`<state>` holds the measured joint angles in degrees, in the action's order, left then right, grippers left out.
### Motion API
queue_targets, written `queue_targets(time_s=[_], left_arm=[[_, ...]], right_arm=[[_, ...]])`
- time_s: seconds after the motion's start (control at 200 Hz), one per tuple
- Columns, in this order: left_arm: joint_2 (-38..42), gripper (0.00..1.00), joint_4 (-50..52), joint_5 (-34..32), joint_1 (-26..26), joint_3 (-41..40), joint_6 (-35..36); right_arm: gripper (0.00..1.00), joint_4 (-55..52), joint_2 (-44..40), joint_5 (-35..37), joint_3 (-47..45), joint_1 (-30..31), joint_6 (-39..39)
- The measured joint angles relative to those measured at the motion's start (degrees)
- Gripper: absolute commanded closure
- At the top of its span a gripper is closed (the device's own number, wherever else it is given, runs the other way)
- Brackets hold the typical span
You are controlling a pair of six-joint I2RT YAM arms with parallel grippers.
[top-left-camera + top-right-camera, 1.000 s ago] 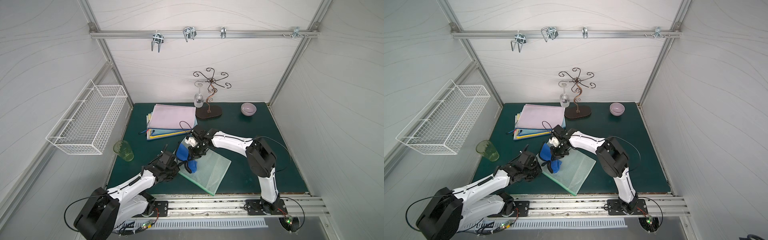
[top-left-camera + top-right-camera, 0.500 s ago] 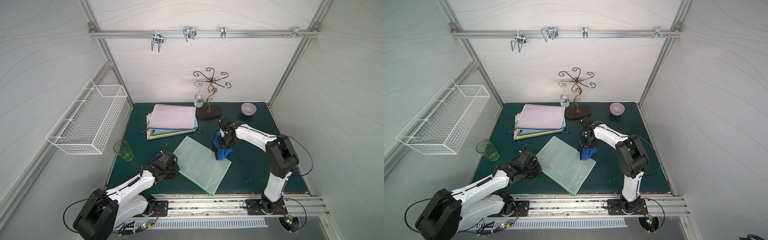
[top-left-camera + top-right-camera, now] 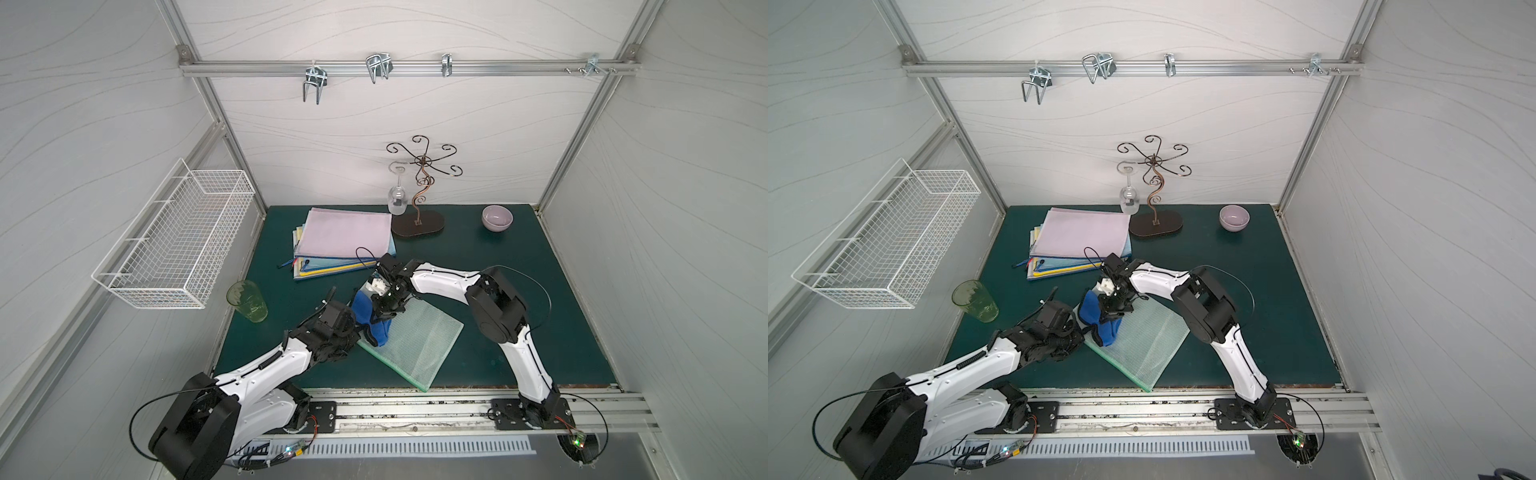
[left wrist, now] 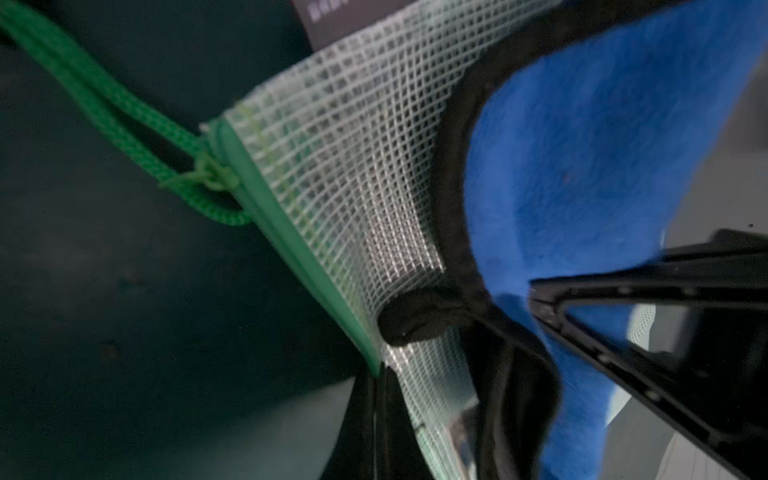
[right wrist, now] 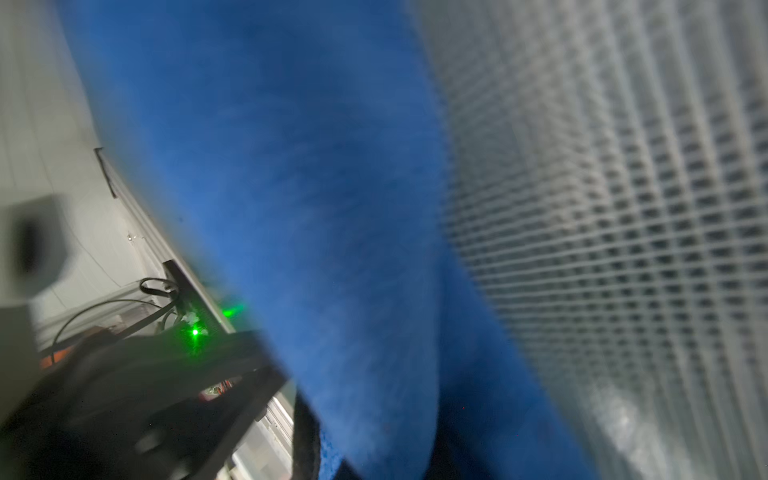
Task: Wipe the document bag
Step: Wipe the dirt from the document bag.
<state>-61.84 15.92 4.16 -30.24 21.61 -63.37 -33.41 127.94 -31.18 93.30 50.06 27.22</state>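
Note:
The document bag is a pale green mesh pouch that lies flat and askew near the table's front edge. My left gripper is shut on the bag's left green rim. In the left wrist view, this gripper pinches that rim beside the mesh and a green cord loop. My right gripper is shut on a blue cloth. It presses the cloth on the bag's left end, next to the left gripper. The blue cloth fills the right wrist view and hides the jaws.
A stack of folders lies at the back left. A green cup stands by the left edge. A wire basket hangs on the left wall. A metal stand with a hanging wineglass and a purple bowl are at the back.
My right gripper carried the blue cloth across the bag to its right side, then came back to the left end. The left gripper has held the bag's rim throughout.

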Motion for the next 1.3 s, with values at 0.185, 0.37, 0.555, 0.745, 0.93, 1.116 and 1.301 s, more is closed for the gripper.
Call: queue_targets(time_s=[0.185,0.37,0.555,0.745,0.93,1.116,1.301], left_arm=[[-0.44,1.00,-1.33,0.00,0.00,0.02,0.00],[0.15,1.00,-1.42,-0.07,0.02,0.02,0.07],[0.26,1.00,-1.36,-0.07,0.02,0.66,0.46],[-1.38,1.00,-2.12,-0.04,0.09,0.92,0.61],[-1.75,1.00,-3.13,0.39,0.13,0.92,0.63],[-1.73,1.00,-3.37,0.44,0.13,0.92,0.70],[-1.62,1.00,-3.37,0.44,0.13,0.92,0.85]], right_arm=[[1.00,-3.39,-7.45,13.66,-6.47,-6.91,-0.28],[1.00,-11.50,-18.18,26.51,-12.83,-14.16,-3.74],[1.00,-13.20,-22.03,19.04,-13.16,-1.49,-7.80],[1.00,-9.57,-19.56,9.40,-19.67,4.98,-6.05],[1.00,-7.08,-22.62,9.44,-29.70,-5.75,-1.79],[1.00,-11.82,-32.87,26.05,-34.03,-17.09,1.70],[1.00,-15.06,-32.30,32.26,-20.26,-13.03,0.11]])
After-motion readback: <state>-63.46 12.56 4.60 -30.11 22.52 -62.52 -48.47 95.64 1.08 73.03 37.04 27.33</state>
